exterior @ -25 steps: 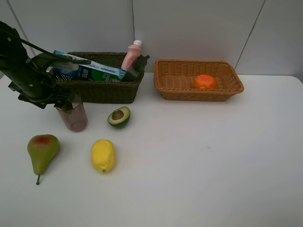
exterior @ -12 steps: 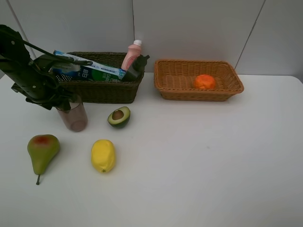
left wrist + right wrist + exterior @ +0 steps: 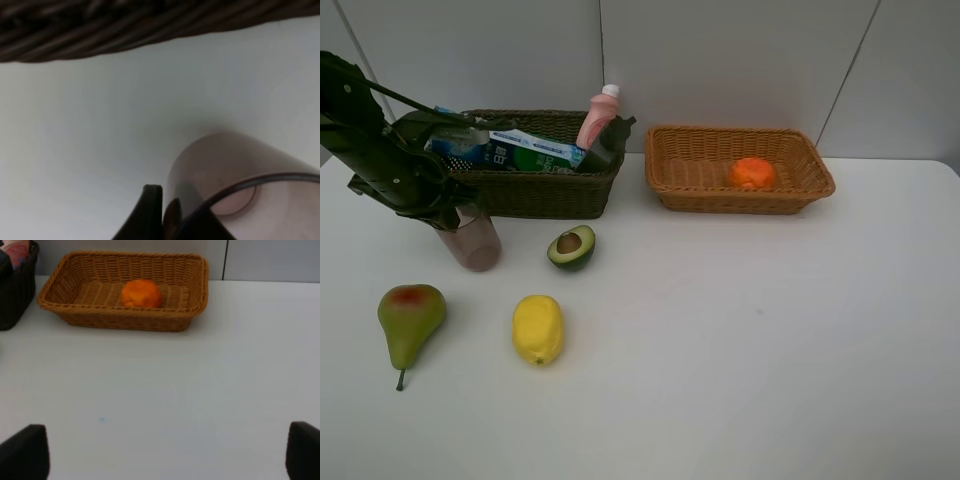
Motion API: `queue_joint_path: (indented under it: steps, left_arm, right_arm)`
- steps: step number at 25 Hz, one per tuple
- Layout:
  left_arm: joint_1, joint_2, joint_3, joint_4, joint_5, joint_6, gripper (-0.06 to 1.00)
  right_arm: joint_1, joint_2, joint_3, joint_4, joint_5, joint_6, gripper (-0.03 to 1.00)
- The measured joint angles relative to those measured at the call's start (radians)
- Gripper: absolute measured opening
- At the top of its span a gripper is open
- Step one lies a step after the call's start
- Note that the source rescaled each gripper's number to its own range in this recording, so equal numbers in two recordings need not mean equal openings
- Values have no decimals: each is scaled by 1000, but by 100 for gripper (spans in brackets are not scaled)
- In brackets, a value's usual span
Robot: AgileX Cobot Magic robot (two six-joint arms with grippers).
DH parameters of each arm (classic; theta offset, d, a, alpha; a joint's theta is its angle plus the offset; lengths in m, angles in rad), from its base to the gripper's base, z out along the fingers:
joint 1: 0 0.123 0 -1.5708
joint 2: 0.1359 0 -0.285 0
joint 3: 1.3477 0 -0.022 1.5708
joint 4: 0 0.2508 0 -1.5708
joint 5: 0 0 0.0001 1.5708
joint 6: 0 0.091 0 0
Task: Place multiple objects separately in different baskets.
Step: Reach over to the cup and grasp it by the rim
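My left gripper (image 3: pixel 452 212) is shut on the rim of the translucent mauve cup (image 3: pixel 472 245), held just in front of the dark olive-brown basket (image 3: pixel 545 192). In the left wrist view one finger (image 3: pixel 149 212) presses the cup (image 3: pixel 235 165) wall. That basket holds the toothpaste box (image 3: pixel 525 152), pink bottle (image 3: pixel 598 118) and dark bottle (image 3: pixel 608 145). The orange (image 3: pixel 753 172) lies in the tan basket (image 3: pixel 700 195). Pear (image 3: pixel 410 315), lemon (image 3: pixel 538 328) and halved avocado (image 3: pixel 571 247) lie on the table. My right gripper (image 3: pixel 165 455) is open, facing the tan basket (image 3: pixel 120 320).
The white table (image 3: pixel 750 330) runs to a grey wall behind the baskets. The dark basket's woven wall (image 3: pixel 125 25) is close beyond the cup in the left wrist view. The right arm is out of the exterior view.
My left gripper and the mauve cup have shifted slightly. The fruits, baskets and right gripper have not moved.
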Motion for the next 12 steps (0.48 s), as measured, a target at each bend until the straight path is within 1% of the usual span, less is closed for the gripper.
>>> queue_joint_path:
  steps: [9,12]
  left_arm:
    - [0,-21,0,-4,3,0,0]
    - [0,-50,-15,-4,24,0,0]
  right_arm:
    - [0,0,0,0,0,0,100]
    - [0,0,0,0,0,0,100]
